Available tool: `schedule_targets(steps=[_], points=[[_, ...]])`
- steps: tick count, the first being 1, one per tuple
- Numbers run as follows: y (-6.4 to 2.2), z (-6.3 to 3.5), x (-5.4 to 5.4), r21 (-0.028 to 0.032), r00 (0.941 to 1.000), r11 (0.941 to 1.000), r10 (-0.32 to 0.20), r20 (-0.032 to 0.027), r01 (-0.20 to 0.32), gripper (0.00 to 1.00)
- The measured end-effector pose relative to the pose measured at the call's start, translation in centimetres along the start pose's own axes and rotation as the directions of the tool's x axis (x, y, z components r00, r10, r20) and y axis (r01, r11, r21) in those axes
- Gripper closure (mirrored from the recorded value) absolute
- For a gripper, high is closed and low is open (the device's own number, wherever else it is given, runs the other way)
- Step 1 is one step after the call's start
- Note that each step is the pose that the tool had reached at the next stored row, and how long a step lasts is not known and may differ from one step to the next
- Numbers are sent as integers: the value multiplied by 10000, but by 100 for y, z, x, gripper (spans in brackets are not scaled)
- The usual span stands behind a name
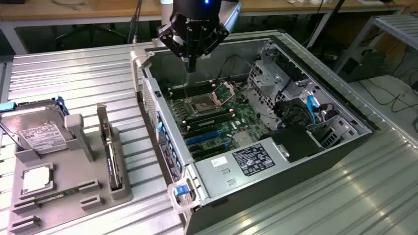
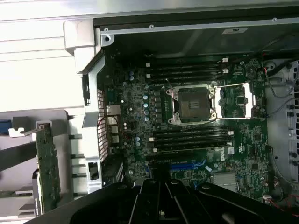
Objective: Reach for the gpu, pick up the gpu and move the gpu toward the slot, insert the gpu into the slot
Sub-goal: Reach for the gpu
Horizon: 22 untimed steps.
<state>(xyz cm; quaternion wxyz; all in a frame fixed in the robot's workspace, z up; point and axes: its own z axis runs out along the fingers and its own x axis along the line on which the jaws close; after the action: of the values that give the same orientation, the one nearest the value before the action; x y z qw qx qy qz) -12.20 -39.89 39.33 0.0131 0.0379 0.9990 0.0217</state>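
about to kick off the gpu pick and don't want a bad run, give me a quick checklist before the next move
1. gpu free to grab: ok, it stands on edge in the grey holder with nothing on it.
2. slot empty: ok, no card in the blue strip.
3. Fingers ready for a grasp: not ok, the gripper is shut and holds nothing.
4. Gripper at the gpu: not ok, it hangs over the open computer case, above the CPU socket.
5. Way into the case open: ok, the side panel is off.
6. Slot's latch position: cannot tell.
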Motion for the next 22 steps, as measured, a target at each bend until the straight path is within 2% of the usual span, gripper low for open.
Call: schedule_targets(steps=[12,22], points=[[-3,-1,35,1,10000,10000,0,-1,0,89],[-9,-3,112,0,10000,10000,0,0,0,89]])
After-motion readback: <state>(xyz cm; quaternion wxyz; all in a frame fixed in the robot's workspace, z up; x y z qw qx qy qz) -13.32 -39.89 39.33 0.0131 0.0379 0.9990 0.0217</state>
